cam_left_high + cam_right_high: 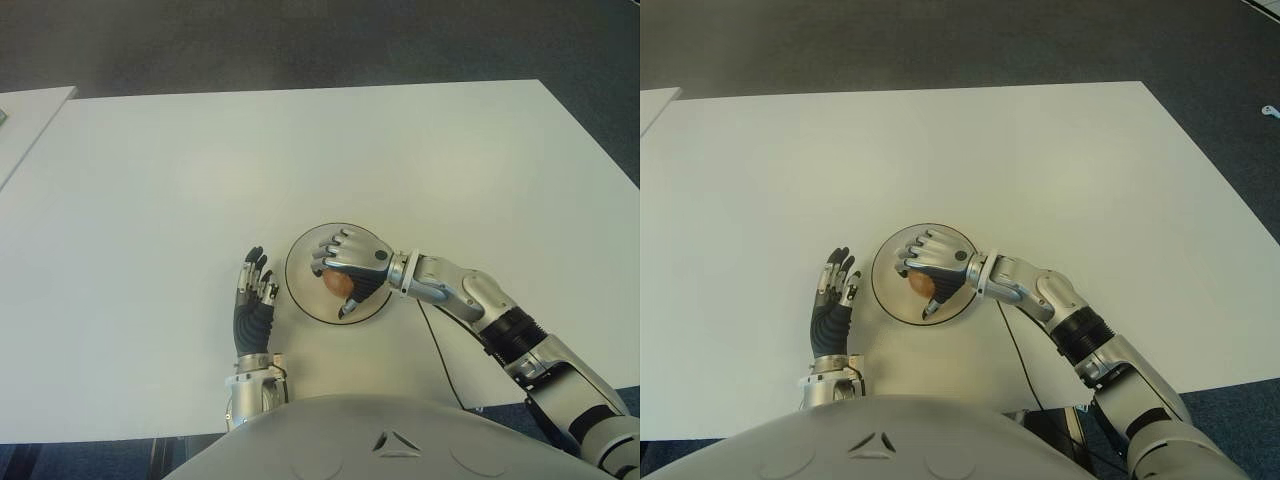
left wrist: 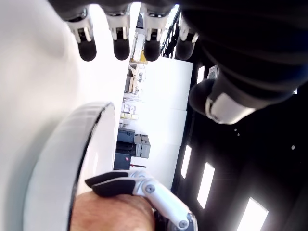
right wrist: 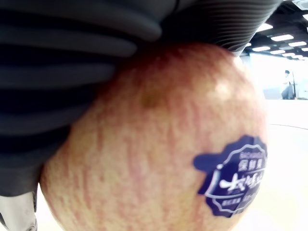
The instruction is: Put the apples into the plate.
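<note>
A round white plate (image 1: 303, 297) with a dark rim sits on the white table (image 1: 300, 160), near its front edge. My right hand (image 1: 347, 268) is over the plate with its fingers curled around a reddish apple (image 1: 337, 283). The right wrist view is filled by that apple (image 3: 163, 144), streaked red and yellow with a blue sticker, pressed against the palm. My left hand (image 1: 254, 292) shows just left of the plate, fingers straight and spread, holding nothing. In the left wrist view the plate's rim (image 2: 72, 144) and the apple (image 2: 110, 214) appear beyond the left fingertips.
A second white surface (image 1: 25, 115) adjoins the table at the far left. Dark carpet (image 1: 300, 40) lies beyond the table's far edge. A black cable (image 1: 440, 350) runs along my right forearm to the table's front edge.
</note>
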Motion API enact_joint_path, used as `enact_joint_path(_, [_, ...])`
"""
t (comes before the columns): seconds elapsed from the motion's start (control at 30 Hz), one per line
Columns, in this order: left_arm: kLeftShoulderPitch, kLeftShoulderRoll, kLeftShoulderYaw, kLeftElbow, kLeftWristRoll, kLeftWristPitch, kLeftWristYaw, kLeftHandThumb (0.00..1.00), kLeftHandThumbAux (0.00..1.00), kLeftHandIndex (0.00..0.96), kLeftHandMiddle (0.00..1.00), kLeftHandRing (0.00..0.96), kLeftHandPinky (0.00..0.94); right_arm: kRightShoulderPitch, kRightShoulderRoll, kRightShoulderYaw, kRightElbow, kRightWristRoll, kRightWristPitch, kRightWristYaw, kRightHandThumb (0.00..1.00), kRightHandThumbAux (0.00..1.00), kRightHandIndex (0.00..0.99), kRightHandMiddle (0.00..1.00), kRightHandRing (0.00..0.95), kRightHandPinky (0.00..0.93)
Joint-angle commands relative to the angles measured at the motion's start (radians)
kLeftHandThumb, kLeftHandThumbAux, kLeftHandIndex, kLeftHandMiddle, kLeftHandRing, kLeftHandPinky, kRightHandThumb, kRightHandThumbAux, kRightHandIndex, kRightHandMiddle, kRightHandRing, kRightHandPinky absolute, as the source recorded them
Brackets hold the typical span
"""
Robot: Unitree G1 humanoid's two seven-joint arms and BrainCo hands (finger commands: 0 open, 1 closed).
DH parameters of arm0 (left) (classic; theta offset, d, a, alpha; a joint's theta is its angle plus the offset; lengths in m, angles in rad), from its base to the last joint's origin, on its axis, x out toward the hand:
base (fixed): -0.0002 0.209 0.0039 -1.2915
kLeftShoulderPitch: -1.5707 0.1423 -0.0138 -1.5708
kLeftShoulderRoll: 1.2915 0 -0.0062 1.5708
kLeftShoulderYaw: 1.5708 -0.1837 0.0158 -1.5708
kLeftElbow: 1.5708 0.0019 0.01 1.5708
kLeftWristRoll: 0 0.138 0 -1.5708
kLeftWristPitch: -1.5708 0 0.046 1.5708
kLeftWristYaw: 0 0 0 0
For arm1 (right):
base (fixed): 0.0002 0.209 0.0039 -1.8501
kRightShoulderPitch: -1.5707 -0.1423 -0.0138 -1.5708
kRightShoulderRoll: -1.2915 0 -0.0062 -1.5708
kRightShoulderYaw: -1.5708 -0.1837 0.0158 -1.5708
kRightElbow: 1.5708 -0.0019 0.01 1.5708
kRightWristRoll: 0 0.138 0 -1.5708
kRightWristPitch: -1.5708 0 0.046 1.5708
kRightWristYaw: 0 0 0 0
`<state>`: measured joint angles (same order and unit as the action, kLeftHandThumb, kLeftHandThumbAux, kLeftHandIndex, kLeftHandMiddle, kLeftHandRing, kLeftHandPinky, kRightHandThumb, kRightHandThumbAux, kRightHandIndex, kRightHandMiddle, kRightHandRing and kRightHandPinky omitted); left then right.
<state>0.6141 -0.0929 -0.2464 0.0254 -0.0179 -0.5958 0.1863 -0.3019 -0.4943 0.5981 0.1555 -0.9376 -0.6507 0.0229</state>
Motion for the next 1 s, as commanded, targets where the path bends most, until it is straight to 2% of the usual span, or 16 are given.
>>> enact_joint_path(0.03, [-0.004,-0.058,0.002,0.022,0.015,-0.019,0.02,0.128,0.528,0.036,0.04,0.015,0.051,0.0,-0.007,-0.012,-0.008,0.023,-0.003,0.017,0.007,0.488,0.015,0.025,0.014,0.011])
enact_joint_path(0.37, [0.002,-0.057,-0.001,0.011,0.018,-0.011,0.035,0.136,0.518,0.063,0.063,0.042,0.068,0.019,-0.007,-0.028,-0.046,0.02,0.011,0.036,0.0,0.504,0.0,0.005,0.0,0.0])
enact_joint_path(1.0, [0.012,-0.06,-0.012,-0.009,0.048,-0.028,0.042,0.134,0.555,0.075,0.087,0.051,0.054,0.03,-0.013,-0.028,-0.064,-0.001,0.021,0.045,0.0,0.464,0.0,0.063,0.021,0.0])
